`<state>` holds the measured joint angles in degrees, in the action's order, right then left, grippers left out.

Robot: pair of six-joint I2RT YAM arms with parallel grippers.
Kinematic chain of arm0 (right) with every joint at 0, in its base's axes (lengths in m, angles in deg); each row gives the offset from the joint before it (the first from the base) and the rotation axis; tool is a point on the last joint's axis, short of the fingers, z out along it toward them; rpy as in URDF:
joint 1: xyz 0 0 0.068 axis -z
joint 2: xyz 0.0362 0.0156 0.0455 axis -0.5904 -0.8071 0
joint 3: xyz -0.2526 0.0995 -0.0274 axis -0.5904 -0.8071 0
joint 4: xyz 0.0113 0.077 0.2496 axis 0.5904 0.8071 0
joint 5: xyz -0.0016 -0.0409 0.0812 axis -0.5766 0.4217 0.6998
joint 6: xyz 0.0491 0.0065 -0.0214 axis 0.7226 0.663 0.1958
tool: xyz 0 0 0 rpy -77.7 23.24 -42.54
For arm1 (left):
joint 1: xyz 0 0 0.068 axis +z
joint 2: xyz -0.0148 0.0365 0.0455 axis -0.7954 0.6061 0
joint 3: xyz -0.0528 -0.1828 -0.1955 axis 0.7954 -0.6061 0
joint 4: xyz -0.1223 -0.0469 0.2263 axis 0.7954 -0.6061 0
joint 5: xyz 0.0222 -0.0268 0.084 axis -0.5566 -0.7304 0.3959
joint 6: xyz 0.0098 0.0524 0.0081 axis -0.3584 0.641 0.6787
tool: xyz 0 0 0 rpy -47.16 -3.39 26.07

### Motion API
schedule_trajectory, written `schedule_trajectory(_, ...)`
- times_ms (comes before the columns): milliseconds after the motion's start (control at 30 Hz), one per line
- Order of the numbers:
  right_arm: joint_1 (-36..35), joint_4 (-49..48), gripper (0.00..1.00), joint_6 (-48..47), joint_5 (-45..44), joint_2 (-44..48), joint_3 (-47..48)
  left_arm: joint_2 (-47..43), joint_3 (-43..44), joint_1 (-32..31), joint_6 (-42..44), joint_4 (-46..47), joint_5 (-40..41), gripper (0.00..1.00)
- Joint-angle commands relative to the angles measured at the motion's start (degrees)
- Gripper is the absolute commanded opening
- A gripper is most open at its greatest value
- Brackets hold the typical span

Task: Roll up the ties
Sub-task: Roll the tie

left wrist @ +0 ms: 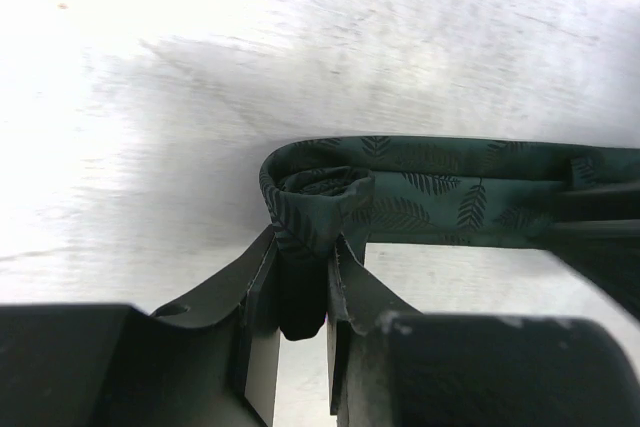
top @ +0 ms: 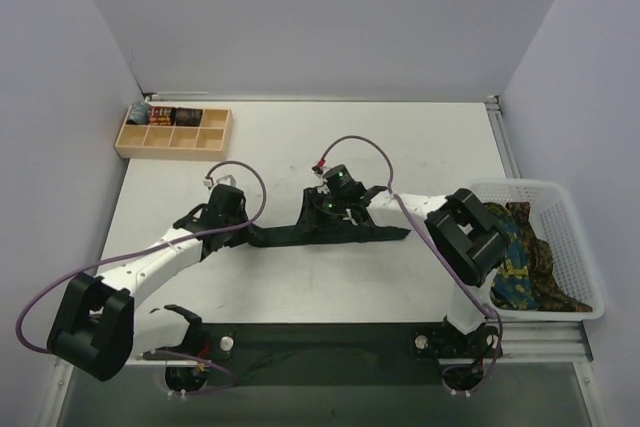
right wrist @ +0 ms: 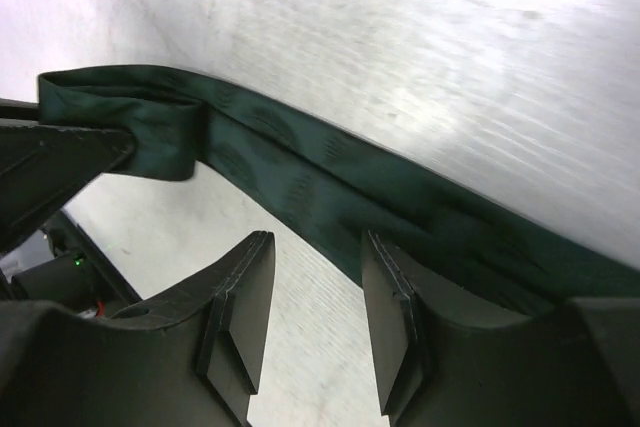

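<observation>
Currently green tie [top: 330, 234] lies stretched across the middle of the table [top: 420, 147], its left end coiled into a small roll. At the roll, left gripper [left wrist: 305, 257] has its fingers closed on a fold of the fabric. Further along the strip, right gripper [right wrist: 315, 247] has its fingers parted, bare tabletop in the gap. Fabric runs just past one finger, possibly brushing it; angle too oblique to say. Other ties [top: 525, 257] heaped in white basket [top: 580, 312], right edge. Wooden tray [top: 125, 147] far left.
</observation>
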<state>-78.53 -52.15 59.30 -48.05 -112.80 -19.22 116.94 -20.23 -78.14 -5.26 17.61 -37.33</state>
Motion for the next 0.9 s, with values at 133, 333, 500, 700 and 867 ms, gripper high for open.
schedule_trajectory(133,4.46,5.30,0.40,-3.39,-8.11,9.11,-6.79,1.49,8.16,-4.51,3.30,-13.72,15.36,0.00)
schedule_trajectory(333,7.10,6.53,0.39,-3.83,-10.31,12.45,-10.66,9.57,16.06,-10.83,4.44,-21.28,26.44,0.00)
schedule_trajectory(500,8.51,6.80,0.39,-3.39,-12.50,16.66,-14.70,18.10,21.70,-15.41,5.23,-26.73,34.70,0.00)
schedule_trajectory(700,9.92,8.90,0.38,-3.39,-15.84,23.25,-18.21,27.59,28.81,-20.60,5.24,-32.53,41.47,0.00)
schedule_trajectory(867,10.62,11.10,0.38,-3.92,-18.92,29.31,-20.59,34.87,33.83,-24.02,5.67,-36.04,46.30,0.00)
